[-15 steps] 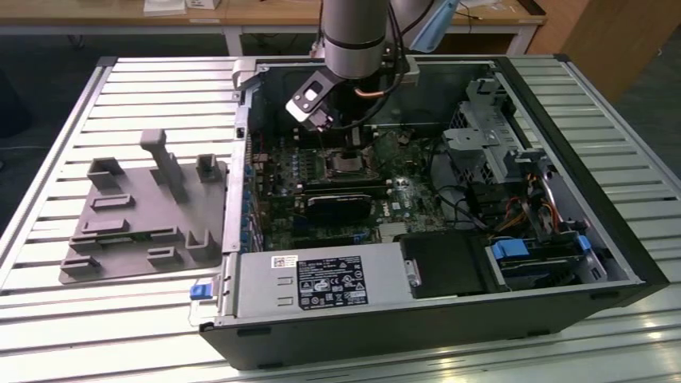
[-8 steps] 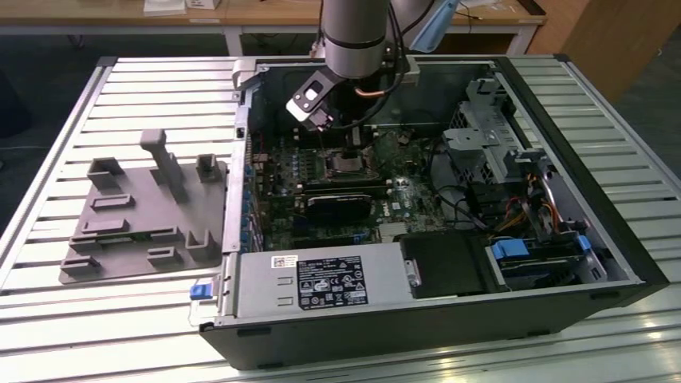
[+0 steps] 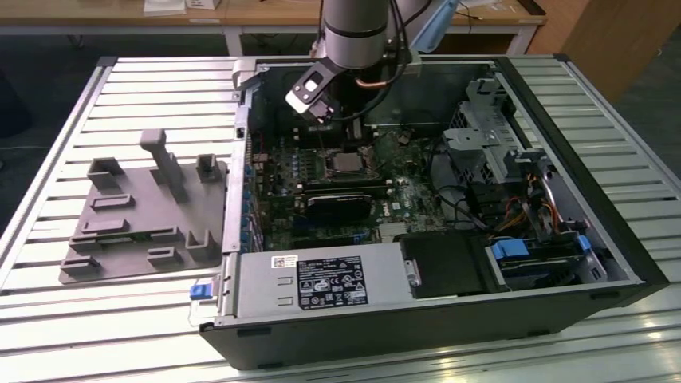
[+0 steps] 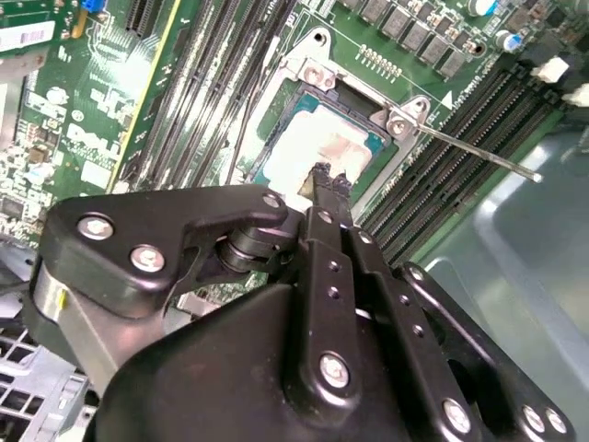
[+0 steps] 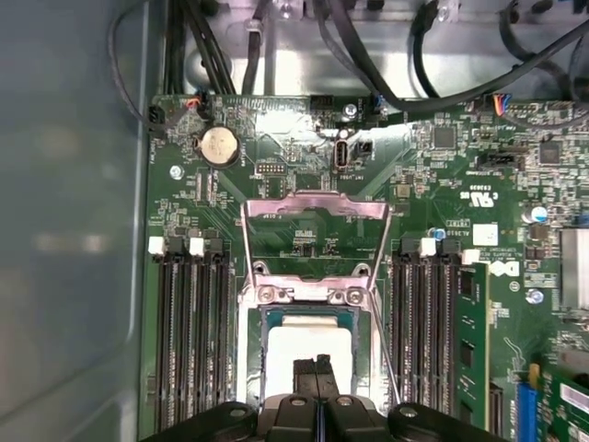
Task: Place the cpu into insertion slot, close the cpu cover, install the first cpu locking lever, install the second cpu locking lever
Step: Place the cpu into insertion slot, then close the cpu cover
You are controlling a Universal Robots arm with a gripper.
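The cpu (image 5: pixel 308 336), a pale silver square, lies flat in the insertion slot (image 5: pixel 251 364) on the green board. It also appears in the second wrist view (image 4: pixel 313 147). My gripper (image 5: pixel 316 364) hovers just over the cpu's near edge, its two black fingers pressed together with nothing between them; its tips (image 4: pixel 322 173) look close to the chip's top. The cpu cover (image 5: pixel 313 207), a thin silvery frame, stands swung open beyond the slot. One locking lever (image 4: pixel 479 152) sticks out sideways as a thin metal rod. In the exterior view the arm (image 3: pixel 356 32) reaches down over the slot (image 3: pixel 346 164).
Black memory slots (image 5: pixel 189 341) flank the socket on both sides. A long black card (image 3: pixel 340 203) lies in front of it. Cables (image 5: pixel 414 55) and a drive cage (image 3: pixel 490 136) crowd the case. A grey fixture (image 3: pixel 139 215) sits on the slatted table at the exterior view's left.
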